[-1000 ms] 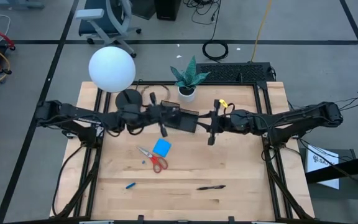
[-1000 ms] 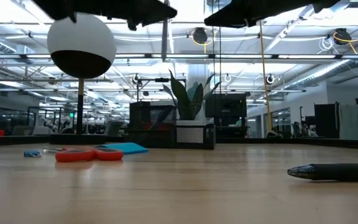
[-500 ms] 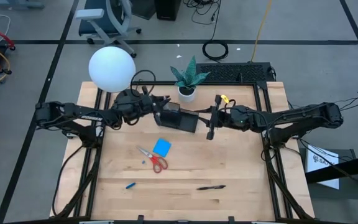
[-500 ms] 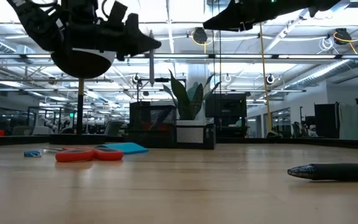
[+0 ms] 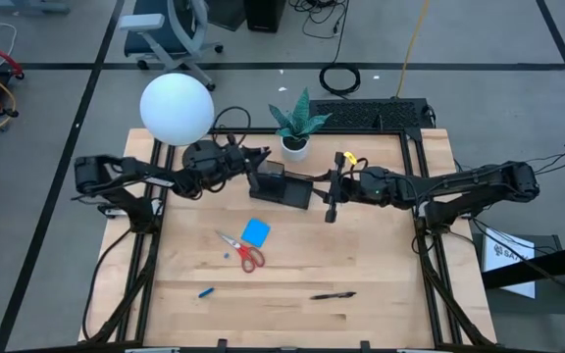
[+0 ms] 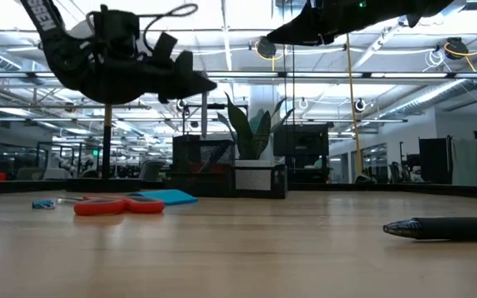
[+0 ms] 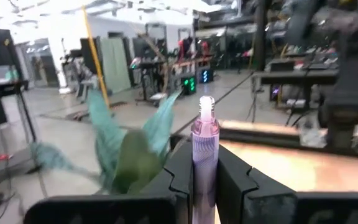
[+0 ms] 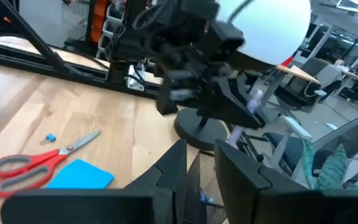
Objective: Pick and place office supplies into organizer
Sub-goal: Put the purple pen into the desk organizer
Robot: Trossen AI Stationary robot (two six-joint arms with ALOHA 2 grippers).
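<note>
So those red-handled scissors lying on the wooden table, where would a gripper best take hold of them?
The red-handled scissors lie flat and closed, with free table on most sides. I would come straight down from above and pinch across the narrow part where the silver blades meet the handles. The blue square note pad lies very close on one side, so turn the gripper so that no finger lands on it.

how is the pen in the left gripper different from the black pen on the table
The pen in the left gripper is pale with a clear tip, pinched upright between the fingers above the organizer. The black pen is dark and lies flat on the table, untouched. Both are slim pens.
</note>
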